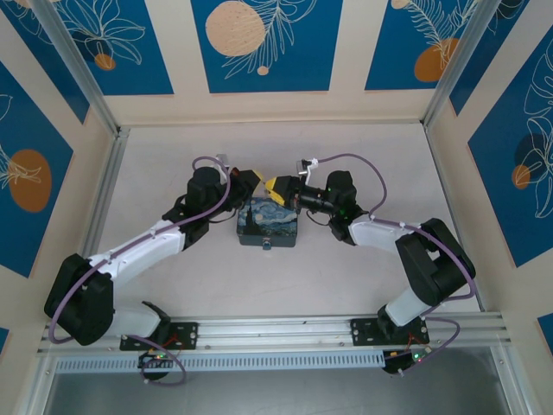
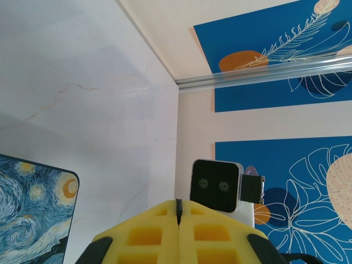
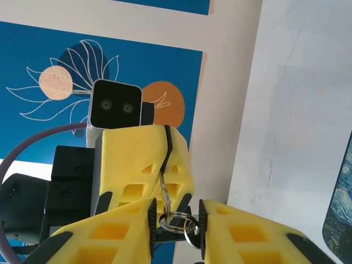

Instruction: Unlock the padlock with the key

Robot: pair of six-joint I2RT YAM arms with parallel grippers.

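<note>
Two yellow fingers of the left gripper (image 2: 178,214) press together, clamping the thin grey metal key (image 3: 164,192), which projects from their seam. A silver wire ring (image 3: 170,227) on the key sits between the jaws of the right gripper (image 3: 176,212), which stand narrowly apart.

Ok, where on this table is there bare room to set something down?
Bare tabletop runs from the back wall to the left pincer and right pincer, and again between the painted tin and the front rail. The strips outside the left arm and right arm are free too. Crowded: the tin's far edge, where both pincers meet.
</note>
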